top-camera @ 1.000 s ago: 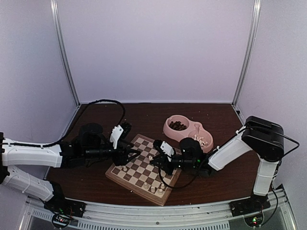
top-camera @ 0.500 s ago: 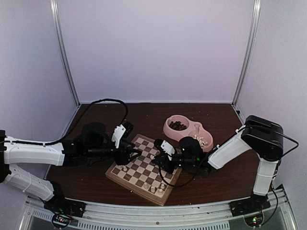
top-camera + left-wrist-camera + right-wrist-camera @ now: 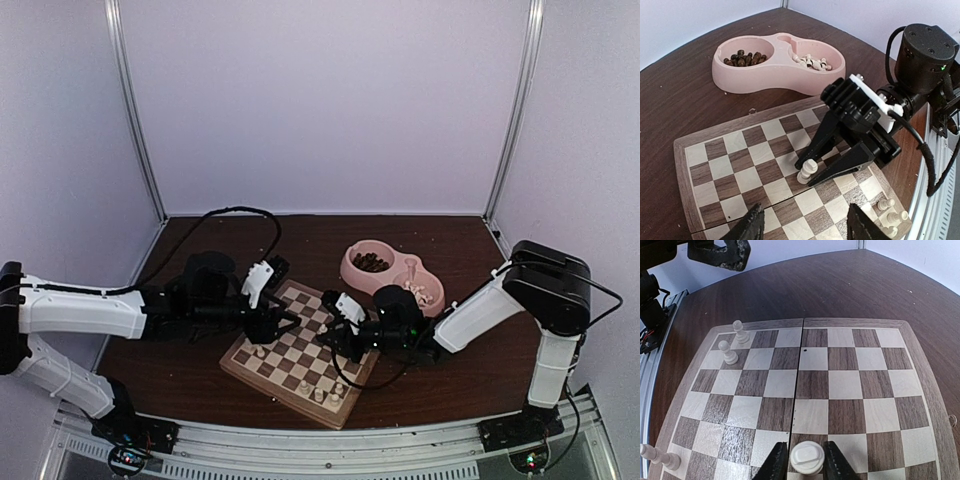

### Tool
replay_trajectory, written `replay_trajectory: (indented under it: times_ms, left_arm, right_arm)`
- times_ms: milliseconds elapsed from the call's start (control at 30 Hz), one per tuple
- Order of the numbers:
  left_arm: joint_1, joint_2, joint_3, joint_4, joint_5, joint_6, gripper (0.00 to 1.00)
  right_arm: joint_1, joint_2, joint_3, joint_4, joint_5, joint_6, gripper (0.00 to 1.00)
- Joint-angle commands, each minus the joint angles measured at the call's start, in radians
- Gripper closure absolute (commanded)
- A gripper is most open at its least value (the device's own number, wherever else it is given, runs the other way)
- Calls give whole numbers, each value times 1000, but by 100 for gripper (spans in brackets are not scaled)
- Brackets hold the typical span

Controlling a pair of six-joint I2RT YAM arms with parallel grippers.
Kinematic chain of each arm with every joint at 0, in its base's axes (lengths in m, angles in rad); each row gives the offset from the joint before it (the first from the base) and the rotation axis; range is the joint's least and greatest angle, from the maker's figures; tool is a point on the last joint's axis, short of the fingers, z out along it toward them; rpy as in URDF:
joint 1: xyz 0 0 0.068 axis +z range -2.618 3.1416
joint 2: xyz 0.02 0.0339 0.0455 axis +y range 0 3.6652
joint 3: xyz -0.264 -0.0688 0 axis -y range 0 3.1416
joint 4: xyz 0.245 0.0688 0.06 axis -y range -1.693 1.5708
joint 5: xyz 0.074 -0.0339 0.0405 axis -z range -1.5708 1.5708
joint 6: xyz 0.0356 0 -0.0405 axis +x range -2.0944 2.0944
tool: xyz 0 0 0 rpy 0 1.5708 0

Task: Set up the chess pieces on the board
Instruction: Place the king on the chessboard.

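Note:
The board (image 3: 290, 372) lies at the table's front centre, also seen in the left wrist view (image 3: 740, 165) and the right wrist view (image 3: 840, 385). One cream chess piece (image 3: 808, 170) (image 3: 807, 458) stands upright on a dark square near the board's middle. My right gripper (image 3: 334, 336) (image 3: 806, 464) straddles it, its jaws slightly parted with a thin gap beside the piece. My left gripper (image 3: 284, 320) (image 3: 806, 216) hovers over the board's left part, open and empty. Two cream pieces (image 3: 735, 342) stand in one corner, and others (image 3: 892, 214) along the near edge.
A pink double bowl (image 3: 352, 268) (image 3: 785, 75) sits behind the board, with dark brown pieces (image 3: 742, 56) in one well and cream pieces (image 3: 810, 61) in the other. The two grippers face each other closely over the board. A metal rail (image 3: 400, 455) runs along the front edge.
My left arm has reached further right over the board. The right gripper's jaws have eased apart around the cream piece, which now stands on its square.

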Motion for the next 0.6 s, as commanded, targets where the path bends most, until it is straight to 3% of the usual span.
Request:
replay_trajectory:
  times_ms: [0,300,467,567]
  left_arm:
    - [-4,19,43,-12,-4,27,42]
    - [-4,25,72,-63,-49,37,27]
    - [-4,31,80,-71,-57,37,20]
    - [-4,20,79,-76,-66,39,7]
  right_arm:
    - [-6,-14,15,0,23,-4,72]
    - [-11,-140,-3,-40,2,-15,26]
    - [-12,-224,-9,-123,18,-13,22]
    - [-11,-261,-38,-111,22,-9,21]
